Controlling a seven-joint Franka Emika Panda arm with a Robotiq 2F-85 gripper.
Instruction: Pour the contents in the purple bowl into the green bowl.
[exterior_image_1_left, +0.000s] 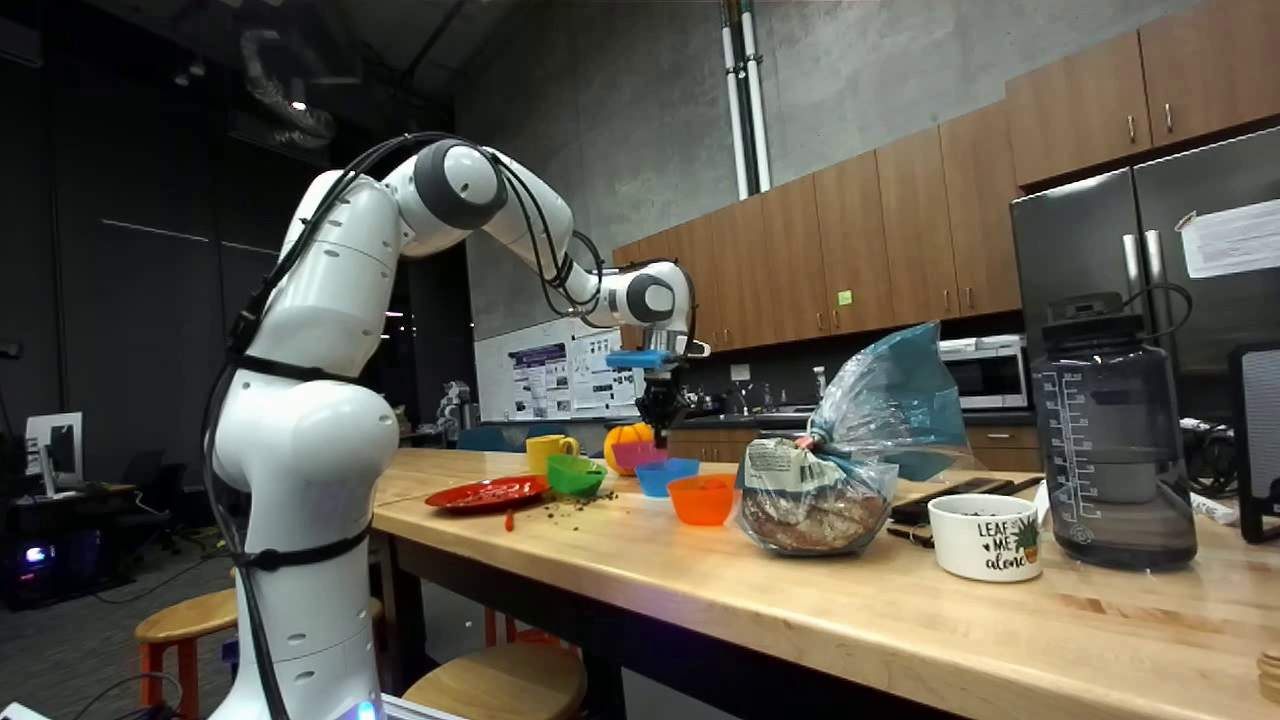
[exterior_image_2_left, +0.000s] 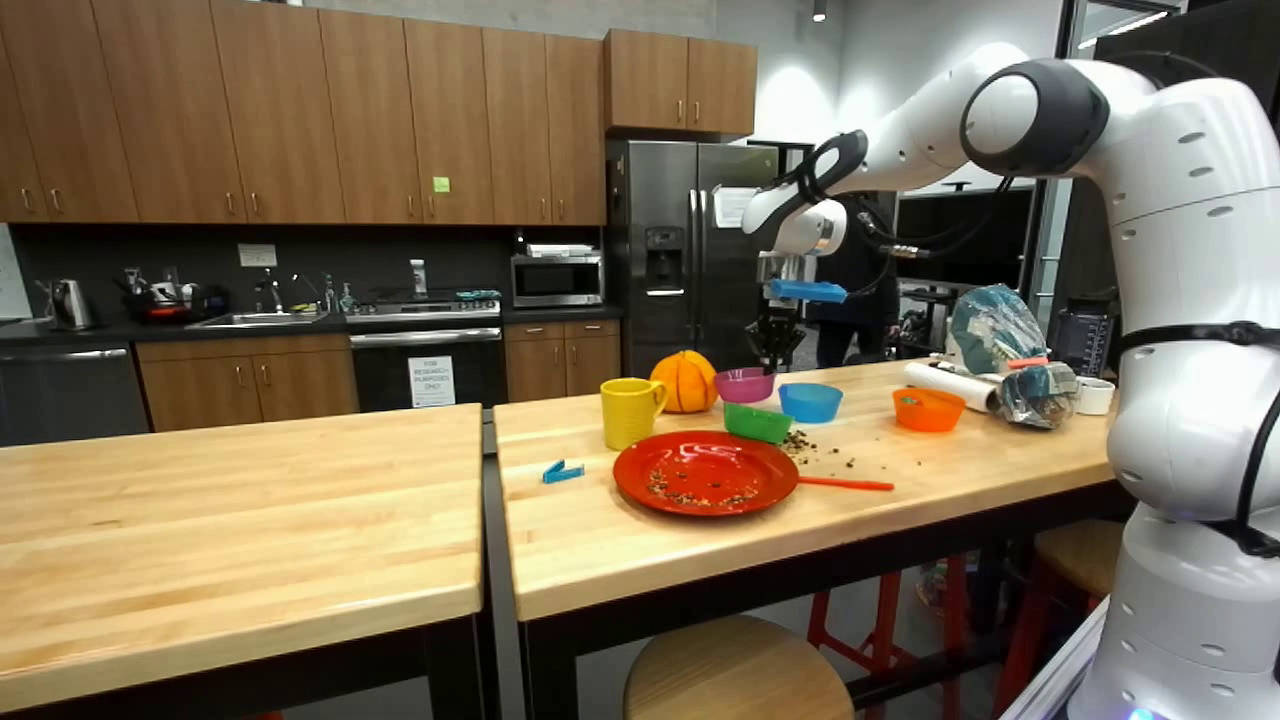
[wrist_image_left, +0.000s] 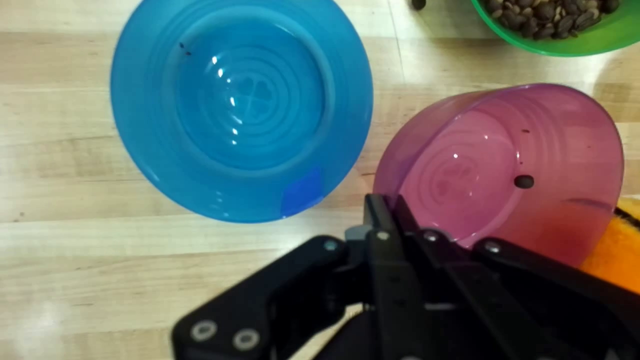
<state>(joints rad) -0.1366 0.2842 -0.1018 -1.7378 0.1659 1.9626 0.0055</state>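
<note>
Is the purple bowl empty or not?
Nearly empty: in the wrist view, the purple bowl is mostly bare inside, with one dark piece and a few tiny specks; the end effector hides part of it.

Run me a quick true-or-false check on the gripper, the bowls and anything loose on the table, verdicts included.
1. The gripper is shut on the rim of the purple bowl. True.
2. The purple bowl is full to the brim. False: it is nearly empty, with one dark bit standing out.
3. The green bowl holds brown bits. True.
4. All the brown bits are inside bowls. False: some lie loose on the table beside the green bowl.
5. The blue bowl is next to the purple bowl. True.
</note>
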